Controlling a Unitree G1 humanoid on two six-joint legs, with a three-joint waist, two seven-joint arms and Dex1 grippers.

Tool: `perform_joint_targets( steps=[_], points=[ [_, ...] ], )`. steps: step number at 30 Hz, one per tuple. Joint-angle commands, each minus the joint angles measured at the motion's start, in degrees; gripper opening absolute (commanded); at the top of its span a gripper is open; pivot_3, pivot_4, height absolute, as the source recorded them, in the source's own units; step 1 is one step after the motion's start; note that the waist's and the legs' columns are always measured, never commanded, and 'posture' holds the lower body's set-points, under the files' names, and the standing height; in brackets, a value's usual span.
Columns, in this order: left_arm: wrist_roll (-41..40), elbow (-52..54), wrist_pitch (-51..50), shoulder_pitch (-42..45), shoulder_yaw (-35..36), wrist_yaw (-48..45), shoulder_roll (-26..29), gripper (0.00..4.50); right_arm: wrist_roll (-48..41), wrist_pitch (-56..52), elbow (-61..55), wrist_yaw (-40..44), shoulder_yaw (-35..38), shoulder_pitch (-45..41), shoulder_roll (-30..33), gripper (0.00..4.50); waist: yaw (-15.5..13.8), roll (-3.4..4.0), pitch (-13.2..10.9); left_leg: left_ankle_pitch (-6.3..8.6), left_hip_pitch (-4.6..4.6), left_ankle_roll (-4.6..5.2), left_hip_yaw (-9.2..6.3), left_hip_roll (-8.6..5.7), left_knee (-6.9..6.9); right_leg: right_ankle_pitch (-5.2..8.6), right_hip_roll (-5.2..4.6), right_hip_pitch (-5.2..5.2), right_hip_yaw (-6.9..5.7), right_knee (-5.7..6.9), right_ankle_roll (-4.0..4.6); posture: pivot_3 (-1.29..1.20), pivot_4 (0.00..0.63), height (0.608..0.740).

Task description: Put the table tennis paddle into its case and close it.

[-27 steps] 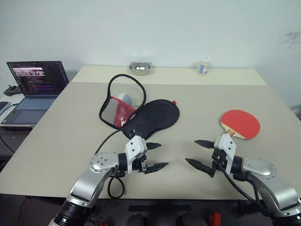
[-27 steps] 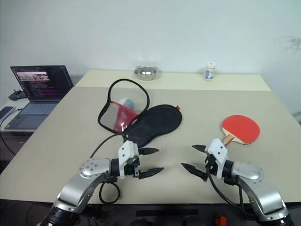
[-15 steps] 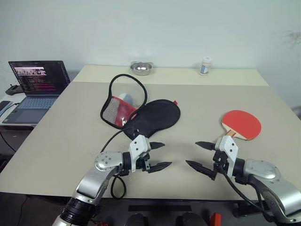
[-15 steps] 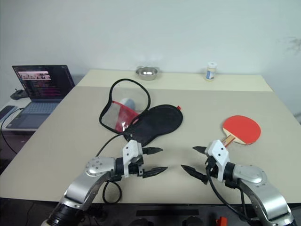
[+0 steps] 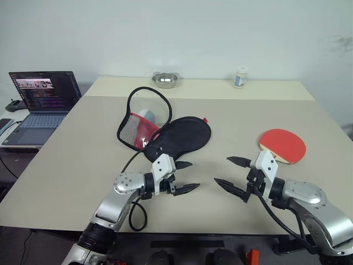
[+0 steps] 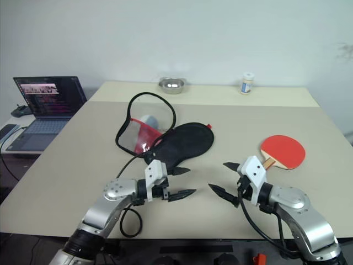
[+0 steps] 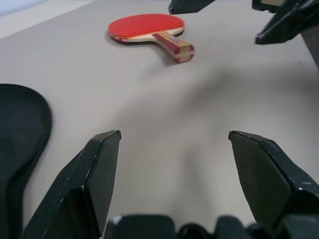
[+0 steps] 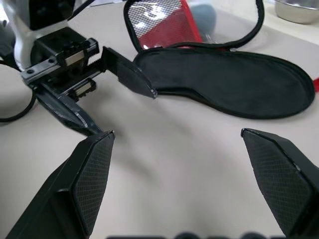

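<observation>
With both the left claw and right claw spread and empty, nothing was done: the table tennis paddle lay right of the unzipped case, well apart.

Both arms are showing silver-grey metal shells with rounded joint housings. The left tool and right tool are each carrying a white block and two pointed black fingers with cross-hatched pads. A black cable is looping under the left forearm.
</observation>
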State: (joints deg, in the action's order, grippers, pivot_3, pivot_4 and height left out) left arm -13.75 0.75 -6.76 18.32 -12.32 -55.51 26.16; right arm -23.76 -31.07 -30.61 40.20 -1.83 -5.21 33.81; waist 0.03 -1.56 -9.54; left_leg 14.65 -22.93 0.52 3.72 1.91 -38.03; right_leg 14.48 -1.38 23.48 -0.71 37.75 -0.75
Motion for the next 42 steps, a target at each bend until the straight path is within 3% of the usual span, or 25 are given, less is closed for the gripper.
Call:
perform_joint_targets(
  steps=[1, 8, 14, 23, 34, 42],
  points=[
    [0.5, -1.7, 2.3, 1.2, 1.7, -0.3, 0.8, 3.8, -0.4, 1.1, -1.2, -0.2, 0.6, -1.1, -0.3, 4.47, 0.0, 0.0, 0.0, 0.0, 0.0, 0.0, 0.01, -0.02, 0.0, 0.0, 0.0, 0.0, 0.0, 0.0, 0.0, 0.0, 0.15, 0.74],
    [3.9, -15.4, 7.3, 9.6, 3.1, -0.9, 2.6, 3.8, -1.0, 0.7, -2.3, -0.3, 1.7, -0.8, -0.2, 4.47, -0.1, -0.06, 0.0, 0.0, 0.01, 0.0, -0.04, 0.0, -0.02, -0.01, 0.01, 0.0, -0.04, 0.03, 0.0, 0.0, 0.15, 0.74],
    [6.1, -25.5, 12.2, 14.9, 2.8, -2.8, 3.2, 3.8, -12.6, -10.4, -10.5, -2.5, 7.4, -5.1, 2.3, 4.47, 0.0, -0.14, -0.1, 0.0, -0.05, 0.0, 0.01, -0.01, 0.0, -0.01, 0.0, 0.03, -0.02, -0.01, 0.0, 0.0, 0.15, 0.74],
    [7.0, -28.1, 8.2, 18.0, 2.7, -3.3, 2.6, 3.8, -17.7, -19.7, -14.5, -6.1, 10.4, -12.8, 10.0, 4.47, 0.0, -0.32, -0.2, 0.0, -0.07, 0.0, -0.01, 0.02, 0.0, -0.03, -0.08, 0.04, -0.04, -0.01, 0.05, 0.0, 0.15, 0.74],
    [7.7, -33.6, 3.2, 20.2, 3.5, -3.9, 2.8, 3.8, -15.5, -16.0, -14.6, -5.0, 10.9, -8.8, 12.4, 4.47, 0.0, -0.38, -0.2, 0.0, -0.1, 0.0, -0.01, 0.01, 0.01, -0.01, -0.08, 0.05, -0.05, -0.05, 0.0, 0.0, 0.15, 0.74],
    [7.8, -36.5, 3.3, 19.0, 4.8, -4.8, 3.1, 1.15, -15.3, -14.6, -14.3, -5.2, 11.2, -7.6, 12.6, 4.5, 0.1, -0.38, -0.2, 0.0, -0.07, 0.0, 0.0, 0.03, 0.0, -0.01, -0.07, 0.05, -0.05, 0.0, 0.0, 0.0, 0.15, 0.74]
  ],
)
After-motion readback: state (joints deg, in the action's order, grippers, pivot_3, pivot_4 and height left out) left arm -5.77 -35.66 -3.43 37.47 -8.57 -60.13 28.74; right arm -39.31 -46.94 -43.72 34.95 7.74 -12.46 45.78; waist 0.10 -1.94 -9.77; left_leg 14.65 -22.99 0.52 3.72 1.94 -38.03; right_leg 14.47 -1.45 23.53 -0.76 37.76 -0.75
